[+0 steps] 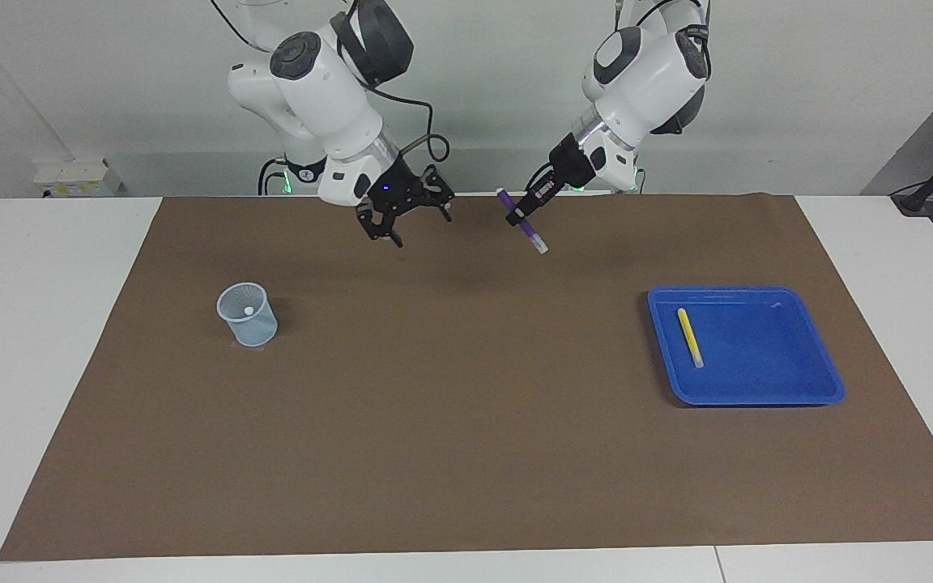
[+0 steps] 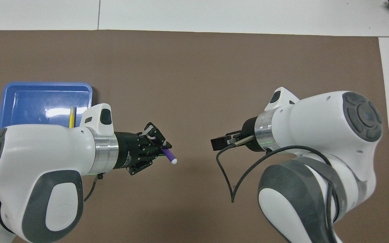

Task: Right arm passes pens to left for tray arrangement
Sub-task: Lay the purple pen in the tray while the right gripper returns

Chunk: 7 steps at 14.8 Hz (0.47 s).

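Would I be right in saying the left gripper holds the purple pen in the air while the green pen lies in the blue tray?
Not quite: the pen in the blue tray is yellow, as the facing view shows. The left gripper does hold the purple pen in the air.

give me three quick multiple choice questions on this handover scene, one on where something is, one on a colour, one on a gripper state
1. Where is the yellow pen?
A. in the blue tray
B. in the pale cup
C. on the brown mat

2. What colour is the pen in the left gripper?
A. green
B. purple
C. red

3. How is the right gripper?
A. shut on a pen
B. open and holding nothing
C. resting on the tray

Answers:
1 A, the yellow pen lies flat inside the blue tray.
2 B, the purple pen sticks out of both sides of the shut left gripper, over the brown mat.
3 B, its fingers stand spread in the air with nothing between them.
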### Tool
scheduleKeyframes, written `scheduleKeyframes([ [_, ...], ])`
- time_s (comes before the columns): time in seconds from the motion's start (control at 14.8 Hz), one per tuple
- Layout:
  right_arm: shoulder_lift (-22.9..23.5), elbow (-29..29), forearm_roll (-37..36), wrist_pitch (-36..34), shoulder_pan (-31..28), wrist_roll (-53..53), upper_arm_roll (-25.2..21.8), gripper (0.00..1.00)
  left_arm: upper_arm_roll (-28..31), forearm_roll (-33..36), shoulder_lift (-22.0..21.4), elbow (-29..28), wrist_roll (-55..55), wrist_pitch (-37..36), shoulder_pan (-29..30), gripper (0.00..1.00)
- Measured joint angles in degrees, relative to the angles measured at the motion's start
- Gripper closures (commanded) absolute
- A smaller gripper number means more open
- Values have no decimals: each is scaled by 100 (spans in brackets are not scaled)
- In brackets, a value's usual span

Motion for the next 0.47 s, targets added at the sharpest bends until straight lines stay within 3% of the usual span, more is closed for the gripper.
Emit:
scheduleKeyframes([
  [0.27,3,-76,-1096,-198,-718,-967,-19,0,52,887,-31,49,2271,-1000,794,100],
  [0.41,10,-236,-1494,-183,-1092,-1425,-23,17,73,1461,-49,72,3353,-1314,1224,100],
  [0.47,22,-359,-1654,-106,-1268,-1641,-25,20,82,1720,-50,76,3836,-1395,1422,100],
])
